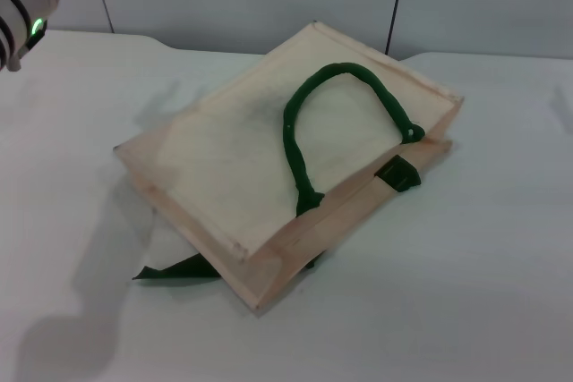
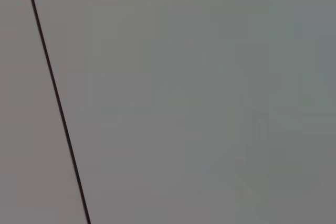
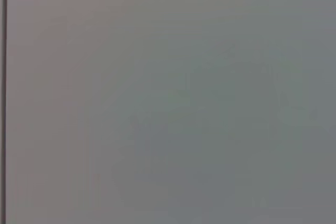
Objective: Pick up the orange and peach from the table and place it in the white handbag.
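Observation:
The white handbag lies flat in the middle of the table in the head view, cream fabric with a dark green rope handle arching over its top face. A green side tab shows at its right edge and another green piece pokes out at its lower left. The orange and the peach are out of view. Part of my left arm shows at the top left corner, raised away from the bag; its gripper is not in view. My right arm is not in view.
The white table spreads around the bag on all sides. A grey wall with dark vertical seams runs behind it. Both wrist views show only plain grey wall with a dark seam.

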You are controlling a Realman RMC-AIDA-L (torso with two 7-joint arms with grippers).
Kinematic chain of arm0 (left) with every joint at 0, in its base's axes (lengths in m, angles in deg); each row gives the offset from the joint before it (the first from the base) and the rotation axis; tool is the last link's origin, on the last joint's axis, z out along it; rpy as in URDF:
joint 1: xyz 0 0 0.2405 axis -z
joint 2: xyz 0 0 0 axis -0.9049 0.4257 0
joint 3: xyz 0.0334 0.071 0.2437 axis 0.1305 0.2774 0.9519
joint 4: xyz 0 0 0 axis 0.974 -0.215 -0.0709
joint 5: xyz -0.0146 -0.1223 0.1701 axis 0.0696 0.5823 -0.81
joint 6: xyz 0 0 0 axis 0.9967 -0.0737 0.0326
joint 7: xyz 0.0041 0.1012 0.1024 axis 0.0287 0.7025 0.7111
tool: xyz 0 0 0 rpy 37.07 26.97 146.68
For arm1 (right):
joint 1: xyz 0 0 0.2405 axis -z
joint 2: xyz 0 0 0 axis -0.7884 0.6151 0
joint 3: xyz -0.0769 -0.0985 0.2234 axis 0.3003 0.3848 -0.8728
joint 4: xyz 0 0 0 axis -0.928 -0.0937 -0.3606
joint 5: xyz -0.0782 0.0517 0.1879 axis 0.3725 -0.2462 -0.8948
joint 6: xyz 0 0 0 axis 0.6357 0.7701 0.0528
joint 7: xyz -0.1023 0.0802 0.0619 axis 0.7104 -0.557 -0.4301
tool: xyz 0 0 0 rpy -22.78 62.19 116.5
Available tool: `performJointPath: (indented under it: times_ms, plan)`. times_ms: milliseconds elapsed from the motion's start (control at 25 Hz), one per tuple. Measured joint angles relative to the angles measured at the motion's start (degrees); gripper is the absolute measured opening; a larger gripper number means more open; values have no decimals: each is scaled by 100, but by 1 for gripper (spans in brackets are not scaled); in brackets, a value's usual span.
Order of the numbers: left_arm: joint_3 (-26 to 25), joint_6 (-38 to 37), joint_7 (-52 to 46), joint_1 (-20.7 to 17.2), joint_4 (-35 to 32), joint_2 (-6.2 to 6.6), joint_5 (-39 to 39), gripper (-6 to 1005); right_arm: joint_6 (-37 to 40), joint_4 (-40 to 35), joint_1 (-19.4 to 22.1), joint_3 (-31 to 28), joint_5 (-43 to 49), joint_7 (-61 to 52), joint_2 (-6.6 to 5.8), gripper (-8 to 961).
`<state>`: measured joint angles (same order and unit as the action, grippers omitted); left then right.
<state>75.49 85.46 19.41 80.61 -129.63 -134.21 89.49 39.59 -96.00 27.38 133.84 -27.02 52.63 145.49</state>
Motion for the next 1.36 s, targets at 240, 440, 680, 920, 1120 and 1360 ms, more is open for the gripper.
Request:
performJointPath:
  times_ms: [240, 440, 680, 920, 1120, 1360]
  plan:
    - [0, 1, 51, -3, 4, -5, 0, 428, -3, -36, -6, -9, 0, 0, 7, 861]
    - [0, 0, 61, -21, -1, -8, 0, 428, -18, -88, 6, 10, -5, 0, 12, 861]
    - [0, -9, 62, -22, -15, -6, 0, 427, -16, -88, -7, -4, -9, 0, 10, 861]
    - [-1, -10, 62, 14, -16, -1, 0, 427, -27, -18, -38, -41, -9, 0, 3, 861]
    - [-9, -13, 62, -8, -24, -1, 0, 427, -37, -7, -45, -39, -9, 0, 0, 861]
    - [-9, -13, 61, 2, -13, -2, 0, 427, -50, -3, -44, -48, -9, 0, 0, 861]
